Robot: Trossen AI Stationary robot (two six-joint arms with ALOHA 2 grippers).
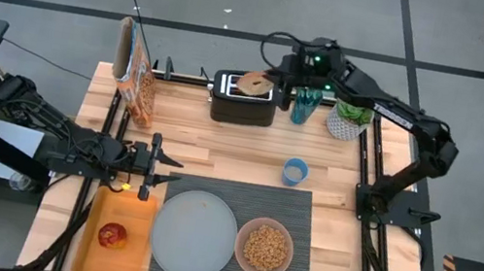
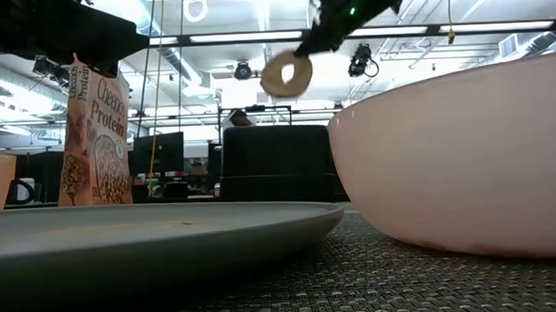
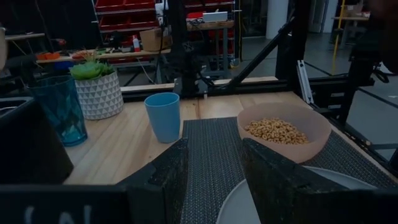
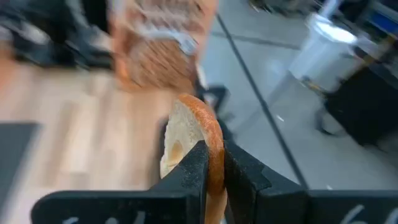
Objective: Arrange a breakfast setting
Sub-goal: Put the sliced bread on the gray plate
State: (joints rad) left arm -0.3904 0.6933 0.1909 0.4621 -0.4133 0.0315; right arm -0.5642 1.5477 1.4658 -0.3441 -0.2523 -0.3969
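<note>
carrying the bagel (image 1: 255,84) from above the toaster (image 1: 243,99) down to the plate (image 1: 194,235), judging by the layout. best done by lifting well clear of the toaster slots first, then swinging over the blue cup (image 1: 294,171) without dipping, and lowering over the bare middle of the plate, away from the bowl (image 1: 265,247) beside it. worth tilting the bagel flat before letting go so it does not roll off on its edge.

right gripper (image 4: 214,163) pinching the bagel, fingers clamped on its rim, held high over the toaster at the far side of the table. left gripper (image 1: 152,169) waiting well up near the plate's left edge, above the orange tray (image 1: 136,236), fingers apart and holding nothing.

bagel: pale cut face, browned crust, a clean round hole, seen hanging upright in the low view. bowl pink and already full of cereal (image 1: 266,247), sitting on the dark ribbed placemat (image 1: 294,209) with the plate. red apple (image 1: 112,236) in the tray. no spoon visible.
</note>
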